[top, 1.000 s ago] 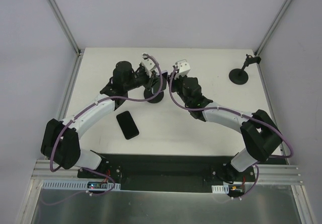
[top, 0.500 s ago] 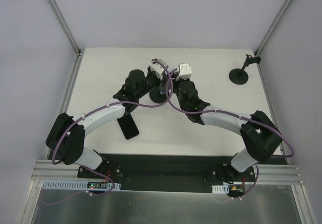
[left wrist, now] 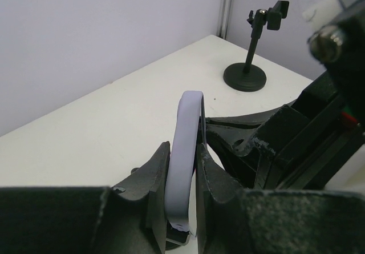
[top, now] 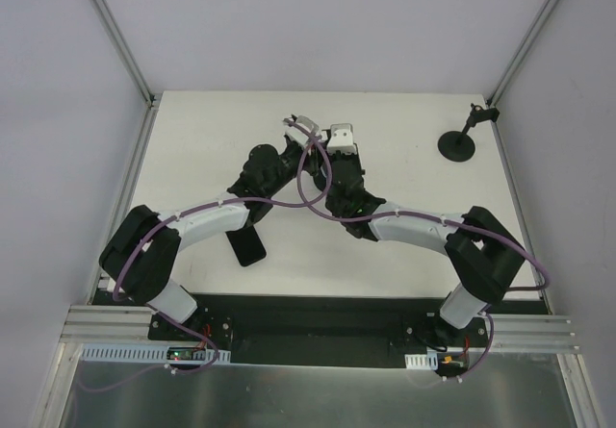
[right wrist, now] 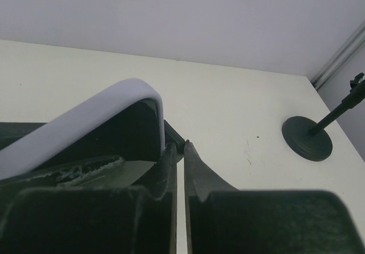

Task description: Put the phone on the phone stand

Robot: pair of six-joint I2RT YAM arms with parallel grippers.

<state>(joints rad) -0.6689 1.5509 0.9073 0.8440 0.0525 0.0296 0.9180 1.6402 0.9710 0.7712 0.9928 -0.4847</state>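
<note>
The black phone [top: 247,248] lies flat on the white table, partly under my left arm. The phone stand [left wrist: 185,145] is a lavender curved piece on a dark base. It also shows in the right wrist view [right wrist: 85,123]. My left gripper [left wrist: 182,148] is shut on the curved piece and holds it at mid-table [top: 300,151]. My right gripper [right wrist: 179,145] sits right beside it [top: 325,159]. Its fingers are almost together, and the tips seem to pinch a thin black edge of the stand. In the top view the stand is mostly hidden by both grippers.
A small black round-based clamp stand [top: 460,144] stands at the back right corner, also seen in the left wrist view [left wrist: 245,74] and the right wrist view [right wrist: 308,137]. Metal frame posts and grey walls border the table.
My left gripper has carried the stand to the right, toward the table's middle. My right gripper has stayed beside it. My left arm now covers part of the phone.
</note>
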